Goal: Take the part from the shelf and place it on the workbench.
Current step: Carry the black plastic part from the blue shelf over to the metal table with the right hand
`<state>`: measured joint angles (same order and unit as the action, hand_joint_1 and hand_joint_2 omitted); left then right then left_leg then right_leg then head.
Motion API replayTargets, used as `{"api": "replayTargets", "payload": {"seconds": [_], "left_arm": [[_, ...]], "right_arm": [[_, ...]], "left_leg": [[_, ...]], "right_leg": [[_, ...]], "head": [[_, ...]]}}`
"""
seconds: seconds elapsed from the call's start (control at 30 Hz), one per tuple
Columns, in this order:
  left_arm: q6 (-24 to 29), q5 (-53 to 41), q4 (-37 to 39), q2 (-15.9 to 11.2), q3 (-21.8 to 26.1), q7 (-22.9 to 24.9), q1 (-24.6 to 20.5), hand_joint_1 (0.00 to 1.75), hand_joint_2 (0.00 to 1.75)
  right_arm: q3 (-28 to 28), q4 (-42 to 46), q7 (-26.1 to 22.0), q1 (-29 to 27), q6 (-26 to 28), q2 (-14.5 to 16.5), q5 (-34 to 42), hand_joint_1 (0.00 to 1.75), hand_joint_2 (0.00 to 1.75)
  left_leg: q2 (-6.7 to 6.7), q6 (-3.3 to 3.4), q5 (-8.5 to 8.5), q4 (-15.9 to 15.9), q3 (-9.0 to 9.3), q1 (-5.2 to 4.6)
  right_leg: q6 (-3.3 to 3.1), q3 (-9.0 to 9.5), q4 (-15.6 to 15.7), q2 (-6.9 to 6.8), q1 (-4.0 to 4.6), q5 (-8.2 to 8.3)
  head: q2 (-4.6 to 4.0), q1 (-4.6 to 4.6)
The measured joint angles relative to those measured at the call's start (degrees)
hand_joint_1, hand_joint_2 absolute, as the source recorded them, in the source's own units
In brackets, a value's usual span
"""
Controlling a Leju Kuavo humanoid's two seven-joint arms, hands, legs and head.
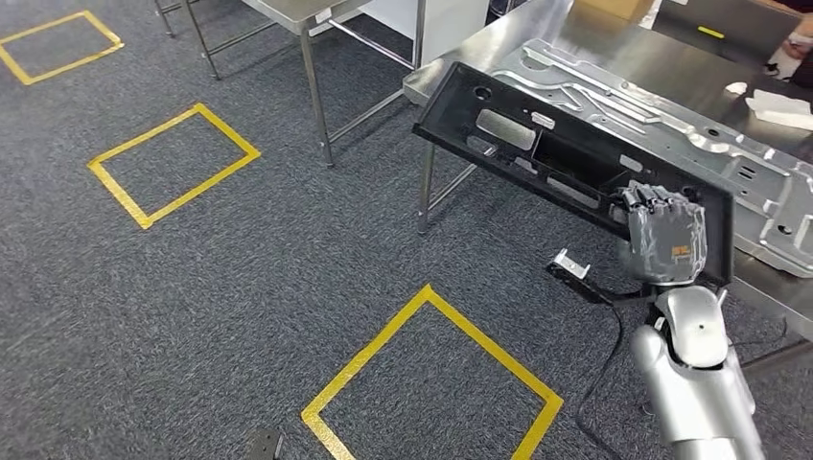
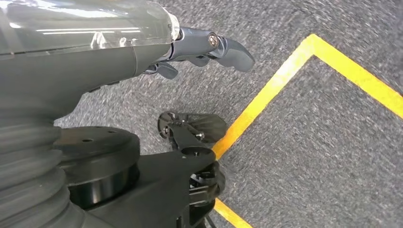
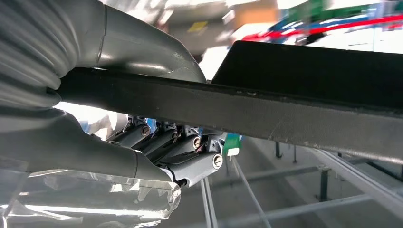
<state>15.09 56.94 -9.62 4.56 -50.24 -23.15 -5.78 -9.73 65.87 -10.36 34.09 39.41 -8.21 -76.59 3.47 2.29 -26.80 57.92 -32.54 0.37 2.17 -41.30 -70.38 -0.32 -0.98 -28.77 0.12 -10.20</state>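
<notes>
one black part (image 1: 537, 144), three yellow floor squares (image 1: 173, 163)

No readable text, numbers or brand names anywhere. Closest thing: a small orange mark on the back of the right hand (image 1: 668, 235), too small and blurred to make out (could be a logo, can't tell). Floor markings are plain yellow tape squares (image 1: 173, 163) on grey carpet, no lettering in or beside them. A yellow strip (image 1: 710, 32) on a dark surface at the far edge also carries no legible characters.
</notes>
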Motion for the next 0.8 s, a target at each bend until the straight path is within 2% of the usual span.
{"api": "replayTargets", "payload": {"seconds": [0.07,0.1,0.13,0.17,0.2,0.23,0.3,0.33,0.37,0.4,0.43,0.47,0.5,0.53,0.57,0.6,0.63,0.67,0.7,0.73,0.77,0.8], "left_arm": [[-0.08,-0.01,0.0,0.03,-0.05,0.15,-0.17,0.0,1.75],[-0.1,-0.01,0.0,0.05,-0.08,0.24,-0.19,0.0,1.75],[-0.1,-0.01,0.0,0.07,-0.11,0.34,-0.16,0.0,1.75],[-0.1,0.0,0.0,0.11,-0.14,0.42,-0.14,0.0,1.75],[-0.09,0.01,0.0,0.15,-0.16,0.49,-0.15,0.0,1.75],[-0.06,0.04,0.0,0.19,-0.17,0.52,-0.18,0.0,1.75],[0.03,0.27,0.0,0.22,-0.18,0.49,-0.17,0.0,1.75],[0.09,0.48,0.0,0.22,-0.18,0.46,-0.04,0.0,1.75],[0.17,0.68,0.0,0.21,-0.18,0.43,0.13,0.0,1.75],[0.26,0.86,0.0,0.18,-0.18,0.38,0.31,0.0,1.75],[0.36,0.98,0.0,0.15,-0.18,0.27,0.41,0.0,1.75],[0.43,1.14,0.0,0.1,-0.17,0.08,0.45,0.0,1.75],[0.41,1.4,0.0,0.05,-0.17,-0.22,0.45,0.0,1.75],[0.32,1.65,0.0,0.0,-0.16,-0.61,0.45,0.0,1.75],[0.17,1.86,0.0,-0.05,-0.15,-1.0,0.48,0.0,1.75],[0.0,1.95,0.0,-0.09,-0.14,-1.43,0.53,0.0,1.75],[-0.16,1.9,0.0,-0.1,-0.13,-1.81,0.59,0.0,1.75],[-0.28,1.81,0.0,-0.1,-0.12,-2.14,0.64,0.0,1.75],[-0.37,1.73,0.0,-0.08,-0.11,-2.43,0.64,0.0,1.75],[-0.45,1.67,0.0,-0.06,-0.11,-2.61,0.55,0.0,1.75],[-0.6,1.66,0.0,-0.05,-0.11,-2.67,0.42,0.0,1.75],[-0.83,1.66,0.0,-0.04,-0.11,-2.57,0.29,0.0,1.75]], "right_arm": [[-0.49,-4.17,1.61,4.37,0.02,-1.48,-3.78,1.75,1.75],[-0.82,-6.05,2.39,6.4,0.02,-1.98,-5.19,1.75,1.75],[-1.17,-7.94,3.12,8.21,0.05,-2.46,-6.31,1.75,1.75],[-1.5,-9.62,3.64,9.7,0.09,-2.87,-7.05,1.75,1.75],[-1.79,-11.1,3.95,10.76,0.13,-3.27,-7.51,1.75,1.75],[-2.07,-12.5,4.14,11.61,0.16,-3.67,-7.81,1.75,1.75],[-2.76,-14.98,4.27,13.25,0.17,-4.04,-7.95,1.75,1.75],[-3.18,-16.28,4.34,14.14,0.17,-4.06,-7.9,1.75,1.75],[-3.63,-17.68,4.45,15.04,0.17,-4.06,-7.71,1.75,1.75],[-4.01,-19.05,4.54,15.8,0.17,-4.05,-7.32,1.75,1.75],[-4.36,-20.44,4.54,16.48,0.17,-4.05,-6.73,1.75,1.75],[-4.6,-21.74,4.35,17.08,0.13,-4.06,-5.83,1.75,1.75],[-4.74,-22.88,3.79,17.62,0.01,-4.06,-4.42,1.75,1.75],[-4.81,-23.85,2.91,18.1,-0.18,-4.07,-2.56,1.75,1.75],[-4.83,-24.63,1.86,18.44,-0.41,-4.07,-0.45,1.75,1.75],[-4.83,-25.31,0.65,18.66,-0.65,-4.08,1.86,1.75,1.75],[-4.83,-25.91,-0.48,18.67,-0.77,-4.09,3.97,1.75,1.75],[-4.83,-26.46,-1.5,18.47,-0.77,-4.12,5.8,1.75,1.75],[-4.83,-26.96,-2.5,18.11,-0.73,-4.2,7.45,1.75,1.75],[-4.83,-27.33,-3.38,17.55,-0.64,-4.32,8.87,1.75,1.75],[-4.83,-27.64,-4.08,17.02,-0.57,-4.44,10.14,1.75,1.75],[-4.84,-27.9,-4.63,16.61,-0.58,-4.54,11.33,1.75,1.75]], "left_leg": [[1.22,-0.27,-0.31,0.31,0.04,-0.27],[1.75,-0.47,-0.44,0.41,0.02,-0.49],[2.34,-0.68,-0.56,0.48,0.01,-0.72],[2.98,-0.89,-0.64,0.48,0.04,-0.9],[3.53,-1.14,-0.75,0.43,0.14,-0.95],[3.17,-1.45,-1.12,0.73,0.15,-0.87],[0.48,-2.03,-3.25,3.85,-1.09,-0.53],[-1.25,-2.25,-4.99,7.11,-2.56,-0.32],[-2.22,-2.38,-6.78,11.14,-4.47,-0.22],[-2.63,-2.49,-8.03,14.76,-6.27,-0.18],[-2.79,-2.56,-8.24,16.92,-7.49,-0.15],[-2.87,-2.57,-7.31,16.98,-7.82,-0.12],[-3.14,-2.53,-5.32,14.7,-7.1,-0.05],[-3.96,-2.46,-2.87,10.96,-5.71,0.11],[-5.53,-2.35,-1.11,7.37,-4.23,0.31],[-6.98,-2.2,-0.01,4.49,-3.01,0.55],[-8.05,-2.03,0.3,2.88,-2.34,0.66],[-8.38,-1.77,0.08,2.45,-2.09,0.61],[-7.76,-1.44,0.16,2.11,-1.98,0.59],[-7.02,-1.05,0.33,1.85,-1.89,0.58],[-6.31,-0.6,0.54,1.51,-1.76,0.62],[-5.7,-0.22,0.75,1.14,-1.67,0.69]], "right_leg": [[-0.36,3.87,7.77,-2.72,0.48,3.2],[-0.62,5.11,10.45,-3.85,0.78,3.95],[-0.86,5.6,11.8,-4.5,1.07,4.07],[-1.05,5.54,12.02,-4.18,1.28,3.98],[-1.29,5.45,12.06,-3.46,1.12,4.08],[-1.51,5.47,12.24,-2.77,0.96,4.19],[-2.09,5.56,12.52,-1.42,0.48,4.44],[-2.3,5.55,12.54,-0.68,0.37,4.5],[-2.45,5.5,12.52,0.16,0.31,4.54],[-2.52,5.47,12.48,1.04,0.3,4.56],[-2.53,5.47,12.4,1.97,0.29,4.56],[-2.49,5.49,12.29,2.89,0.27,4.54],[-2.4,5.5,12.13,3.78,0.22,4.48],[-2.24,5.48,11.92,4.64,0.16,4.37],[-1.99,5.38,11.7,5.42,0.16,4.25],[-1.67,5.16,11.44,6.2,0.14,4.19],[-1.3,4.89,11.31,6.92,0.06,4.23],[-0.88,4.61,11.34,7.67,-0.04,4.39],[-0.45,4.4,11.45,8.42,-0.17,4.61],[-0.08,4.27,11.54,8.58,-0.32,4.69],[0.25,3.93,11.08,7.55,-0.24,4.36],[0.53,3.17,9.62,5.85,-0.13,3.47]], "head": [[0.01,0.0],[0.01,-0.01],[0.01,-0.02],[0.01,-0.03],[0.01,-0.04],[0.01,-0.04],[0.01,-0.04],[0.01,-0.03],[0.01,-0.04],[0.0,-0.03],[0.01,-0.03],[0.0,-0.03],[0.01,-0.03],[0.01,-0.03],[0.0,-0.03],[0.0,-0.03],[-0.01,-0.03],[0.0,-0.03],[0.01,-0.04],[0.01,-0.04],[0.01,-0.02],[0.01,-0.01]]}}
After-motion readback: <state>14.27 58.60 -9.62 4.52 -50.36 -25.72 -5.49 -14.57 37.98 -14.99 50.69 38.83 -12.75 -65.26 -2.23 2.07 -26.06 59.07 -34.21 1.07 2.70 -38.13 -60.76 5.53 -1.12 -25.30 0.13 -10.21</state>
